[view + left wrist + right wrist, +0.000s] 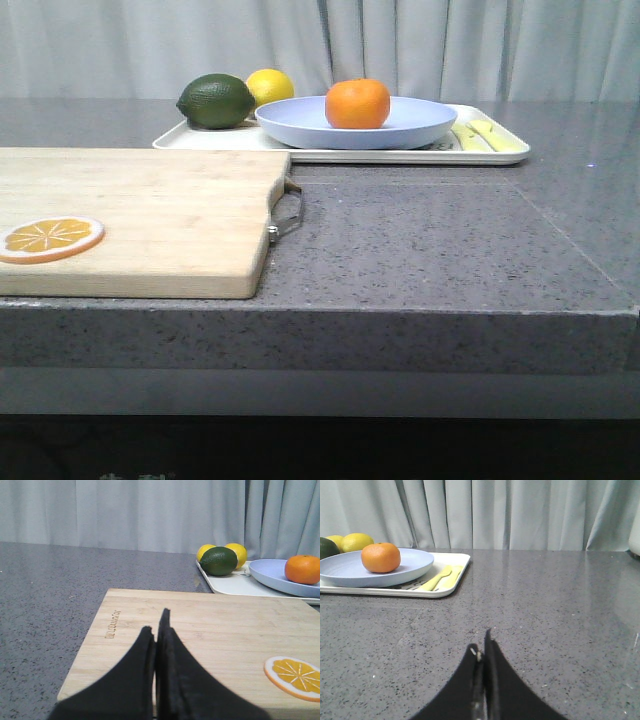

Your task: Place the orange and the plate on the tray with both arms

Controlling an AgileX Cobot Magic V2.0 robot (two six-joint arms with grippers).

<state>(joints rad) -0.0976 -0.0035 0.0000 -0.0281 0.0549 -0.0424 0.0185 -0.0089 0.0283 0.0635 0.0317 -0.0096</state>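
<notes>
The orange (357, 103) rests in the pale lavender-blue plate (300, 126), and the plate stands on the cream-white tray (400, 155) at the back of the table. The same orange (302, 569) (380, 557), plate (270, 575) (340, 570) and tray (235, 585) (457, 562) show in both wrist views. My left gripper (156, 622) is shut and empty above the wooden cutting board (210, 630). My right gripper (481, 642) is shut and empty above the grey counter, well away from the tray. Neither gripper shows in the front view.
A dark green avocado (216, 101) and a yellow lemon (270, 87) sit on the tray's left part, pale yellow cutlery (480, 135) on its right part. The cutting board (150, 215) with a metal handle (290, 212) carries an orange slice (50, 238) at front left.
</notes>
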